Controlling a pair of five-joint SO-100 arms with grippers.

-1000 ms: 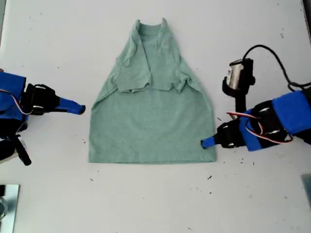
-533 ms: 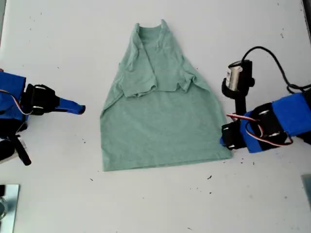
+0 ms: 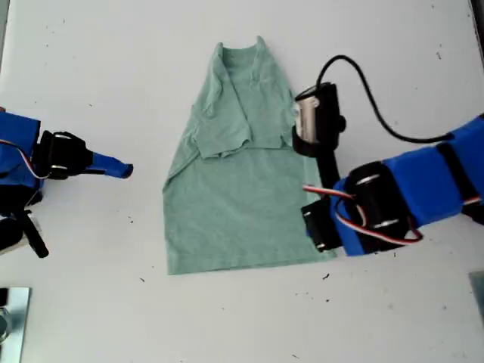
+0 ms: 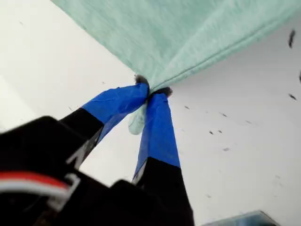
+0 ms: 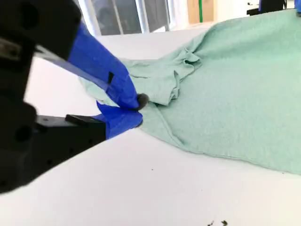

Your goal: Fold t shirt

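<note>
The pale green t shirt [image 3: 234, 204] lies on the white table, neck toward the exterior view's top, both sleeves folded in over the chest. My first gripper [image 4: 150, 89] is shut on the hem corner of the t shirt [image 4: 188, 33] and holds it off the table. In the exterior view that arm [image 3: 378, 208] reaches in from the right and hides the gripped corner. My second gripper [image 3: 115, 166] sits shut and empty at the exterior view's left, a short gap from the shirt's side. Its wrist view shows the blue fingertips [image 5: 134, 100] meeting in front of the t shirt [image 5: 235, 94].
A wrist camera [image 3: 314, 121] with a black cable [image 3: 363, 79] hangs over the shirt's edge at the exterior view's right. A metal object [image 3: 11, 318] sits at the exterior view's bottom left corner. Dark specks dot the white table [image 3: 242, 318].
The first arm, at the exterior view's right, swung toward that view's left with the hem corner, after first dragging the shirt a little right. The second arm stayed still.
</note>
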